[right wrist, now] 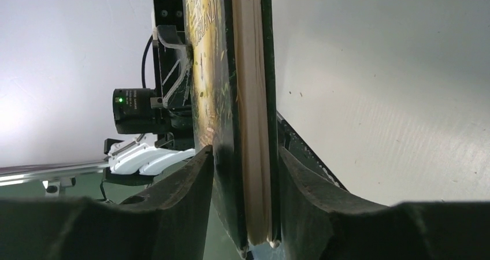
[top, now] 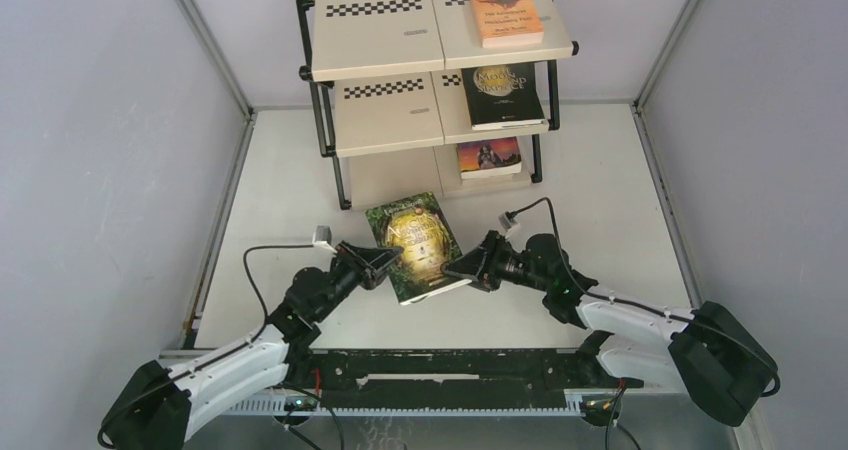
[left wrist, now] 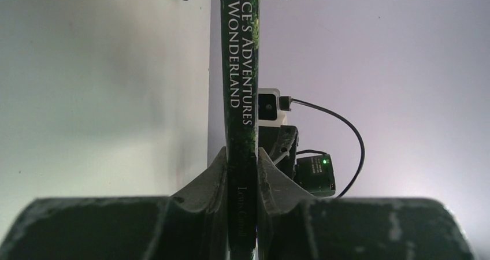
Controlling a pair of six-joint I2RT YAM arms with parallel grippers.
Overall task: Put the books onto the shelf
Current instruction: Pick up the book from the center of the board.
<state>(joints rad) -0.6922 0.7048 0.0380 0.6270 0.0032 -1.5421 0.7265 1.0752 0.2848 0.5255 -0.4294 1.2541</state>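
My left pincer (left wrist: 241,156) is clamped tight on the spine of the green book (top: 418,242), in front of the shelf (top: 380,32). The right pincer (right wrist: 245,153) straddles its page edge; I cannot tell whether it grips.

1. Green book (left wrist: 240,98), spine, white capitals in 2 lines: "ALICE'S ADVENTURES" and "…N WONDERLAND", the first letter cut off by the frame edge. Lower on the spine, faint: "Lewis Carroll".
2. Black book (top: 503,95), middle tier of shelf (top: 375,35): pale cover title, too blurred to read.
3. Orange book (top: 505,12), top tier: dark cover lines, too small to read.
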